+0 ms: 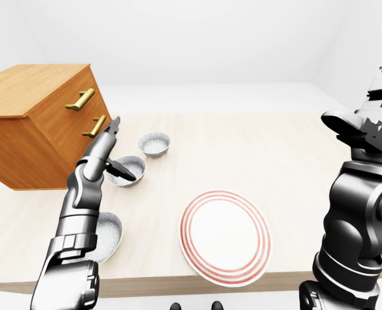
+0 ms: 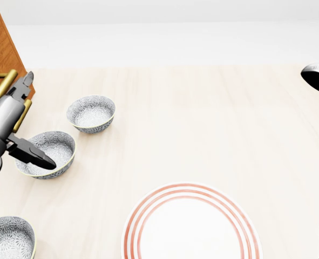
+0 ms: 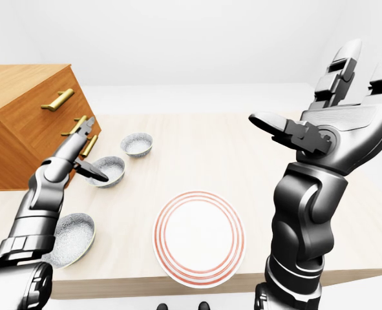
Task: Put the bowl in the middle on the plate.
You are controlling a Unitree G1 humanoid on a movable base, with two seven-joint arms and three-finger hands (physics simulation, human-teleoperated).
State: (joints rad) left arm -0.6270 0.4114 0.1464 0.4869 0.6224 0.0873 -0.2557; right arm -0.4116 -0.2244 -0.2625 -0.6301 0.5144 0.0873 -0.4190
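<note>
A pale wooden worktop (image 2: 202, 124) in a white room carried three bowls in a row by the cabinet (image 1: 29, 116). Our left hand (image 2: 20, 121) hovered with fingers spread over the middle bowl (image 2: 47, 154) — both fingers still above it, nothing clenched yet. The plate (image 2: 191, 226) waited well apart; our right hand (image 3: 333, 113) hung open, raised clear — presumably to stay out of the way.

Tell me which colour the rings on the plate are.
Red rings on the white plate, clearest in the head view.

Pale wood table (image 2: 213, 118), three patterned bowls (image 2: 91, 113) (image 2: 47, 153) (image 2: 9, 237) along left edge, red-ringed plate (image 1: 225, 236) at near edge, wooden drawer cabinet (image 1: 37, 119) on left corner.
</note>
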